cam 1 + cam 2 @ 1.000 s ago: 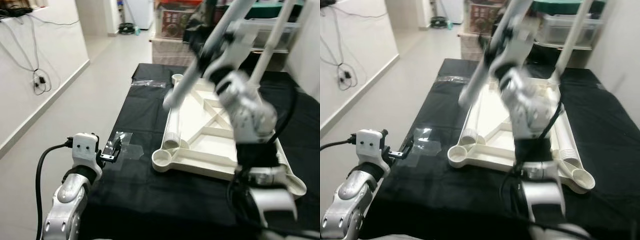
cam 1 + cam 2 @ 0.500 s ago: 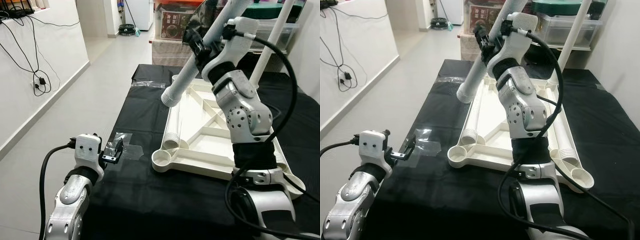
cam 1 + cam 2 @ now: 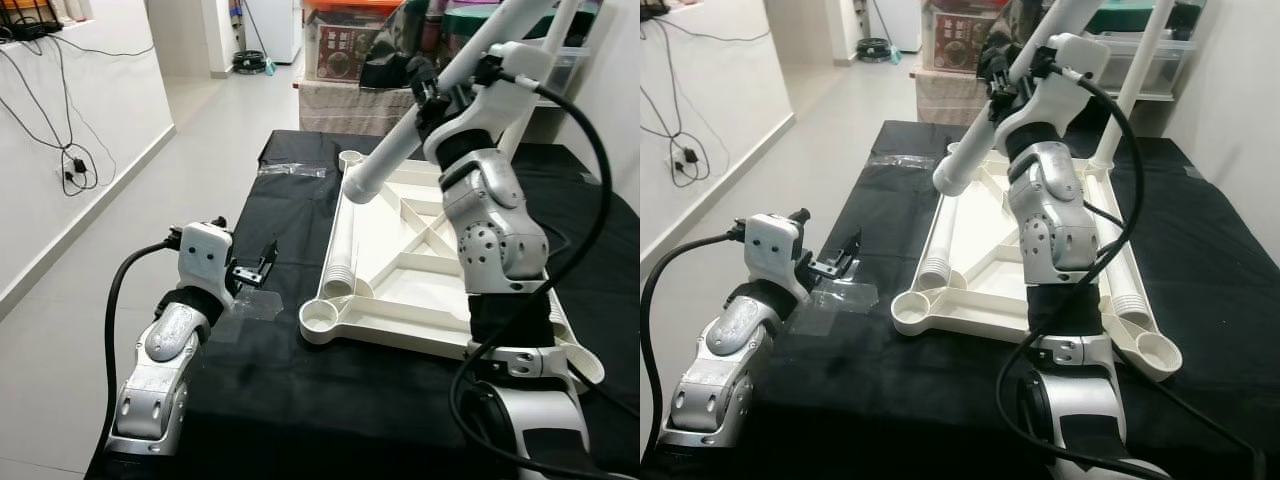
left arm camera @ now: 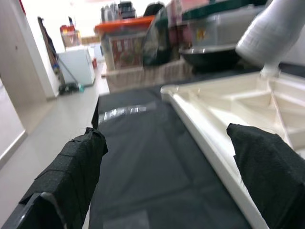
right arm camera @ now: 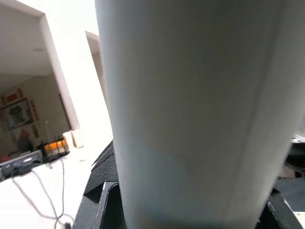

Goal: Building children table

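Observation:
The white table top (image 3: 405,262) lies upside down on a black-covered table (image 3: 300,400). My right gripper (image 3: 428,88) is shut on a white table leg (image 3: 398,158), held tilted. The leg's lower end hovers high above the table top. In the right wrist view the leg (image 5: 190,114) runs between the black fingers (image 5: 106,168). A second white leg (image 3: 1130,80) stands at the far-right corner. My left gripper (image 3: 262,268) is open and holds nothing, low over the cloth beside the table top's left rail. Its fingers (image 4: 71,176) are to the left of the rail (image 4: 209,133).
Clear tape lies under the left gripper and more (image 3: 296,170) at the far left of the cloth. Storage boxes (image 3: 345,45) and bins crowd the space behind the table. A wall with hanging cables (image 3: 70,160) borders the floor aisle on the left.
The right gripper has carried the leg rightward and farther, but its lower end is still short of the far-left socket. The left arm has risen and reached in closer to the table top.

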Controlling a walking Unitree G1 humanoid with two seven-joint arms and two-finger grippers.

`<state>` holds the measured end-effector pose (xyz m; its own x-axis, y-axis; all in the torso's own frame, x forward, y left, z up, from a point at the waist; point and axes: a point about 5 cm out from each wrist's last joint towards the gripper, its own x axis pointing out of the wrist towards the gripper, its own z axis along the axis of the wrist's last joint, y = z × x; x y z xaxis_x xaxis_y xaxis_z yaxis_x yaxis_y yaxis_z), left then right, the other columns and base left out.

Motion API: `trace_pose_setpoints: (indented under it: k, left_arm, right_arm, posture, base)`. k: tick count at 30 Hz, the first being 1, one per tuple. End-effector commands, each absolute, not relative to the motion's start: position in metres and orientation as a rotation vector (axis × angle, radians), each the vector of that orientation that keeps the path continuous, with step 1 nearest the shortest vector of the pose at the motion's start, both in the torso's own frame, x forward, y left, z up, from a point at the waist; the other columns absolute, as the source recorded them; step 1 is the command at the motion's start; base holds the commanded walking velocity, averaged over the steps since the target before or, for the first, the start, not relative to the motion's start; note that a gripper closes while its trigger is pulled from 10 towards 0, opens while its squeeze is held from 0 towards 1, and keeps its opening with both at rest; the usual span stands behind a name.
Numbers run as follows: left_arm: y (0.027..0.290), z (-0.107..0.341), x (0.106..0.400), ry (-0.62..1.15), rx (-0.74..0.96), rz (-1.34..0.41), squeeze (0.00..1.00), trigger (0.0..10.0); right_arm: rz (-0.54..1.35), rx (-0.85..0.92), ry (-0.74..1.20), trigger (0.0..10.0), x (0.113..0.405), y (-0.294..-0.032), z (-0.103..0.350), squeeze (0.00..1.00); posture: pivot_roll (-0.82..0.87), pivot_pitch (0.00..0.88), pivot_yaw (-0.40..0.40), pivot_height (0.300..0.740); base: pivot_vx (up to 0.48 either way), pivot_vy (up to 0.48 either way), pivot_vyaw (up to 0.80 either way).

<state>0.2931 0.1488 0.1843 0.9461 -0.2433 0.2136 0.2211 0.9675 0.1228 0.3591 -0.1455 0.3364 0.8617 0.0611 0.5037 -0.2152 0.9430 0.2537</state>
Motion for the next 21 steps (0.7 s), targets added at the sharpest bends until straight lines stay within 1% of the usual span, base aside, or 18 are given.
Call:
trace_pose_setpoints:
  k: [1,11,14,15,16,17,18,20,21]
  left_arm:
    - [0.155,0.179,0.291,-0.215,0.130,-0.228,0.00,10.0]
    - [0.160,0.187,0.295,-0.234,0.151,-0.217,0.00,10.0]
    - [0.154,0.219,0.308,-0.288,0.198,-0.236,0.00,10.0]
    - [0.154,0.219,0.308,-0.288,0.198,-0.236,0.00,10.0]
    - [0.147,0.244,0.315,-0.350,0.217,-0.273,0.00,10.0]
    - [0.147,0.244,0.315,-0.350,0.217,-0.273,0.00,10.0]
    - [0.139,0.279,0.322,-0.437,0.240,-0.315,0.00,10.0]
    - [0.139,0.279,0.322,-0.437,0.240,-0.315,0.00,10.0]
    - [0.133,0.313,0.324,-0.517,0.246,-0.360,0.00,10.0]
  right_arm:
    - [0.122,0.315,-0.517,10.0,0.358,-0.149,0.330,0.00]
    - [0.076,0.315,-0.513,10.0,0.360,-0.156,0.323,0.00]
    - [0.042,0.309,-0.514,10.0,0.364,-0.165,0.324,0.00]
    - [0.042,0.309,-0.514,10.0,0.364,-0.165,0.324,0.00]
    - [0.030,0.308,-0.515,10.0,0.367,-0.169,0.325,0.00]
    - [0.030,0.308,-0.515,10.0,0.367,-0.169,0.325,0.00]
    - [0.020,0.313,-0.516,10.0,0.368,-0.172,0.326,0.00]
    - [0.020,0.313,-0.516,10.0,0.368,-0.172,0.326,0.00]
    - [0.014,0.315,-0.519,10.0,0.369,-0.174,0.328,0.00]
  posture:
    - [0.05,0.000,-0.042,0.740]
    - [0.05,0.000,-0.054,0.740]
    - [0.07,0.000,-0.073,0.740]
    - [0.07,0.000,-0.073,0.740]
    - [0.09,0.000,-0.086,0.740]
    - [0.09,0.000,-0.086,0.740]
    - [0.09,0.000,-0.087,0.740]
    - [0.09,0.000,-0.087,0.740]
    - [0.10,0.000,-0.086,0.740]
  base:
    - [0.000,0.000,0.00]
    - [0.000,0.000,0.00]
    - [0.000,0.000,0.00]
    - [0.000,0.000,0.00]
    - [0.000,0.000,0.00]
    - [0.000,0.000,0.00]
    - [0.000,0.000,0.00]
    - [0.000,0.000,0.00]
    - [0.000,0.000,0.00]
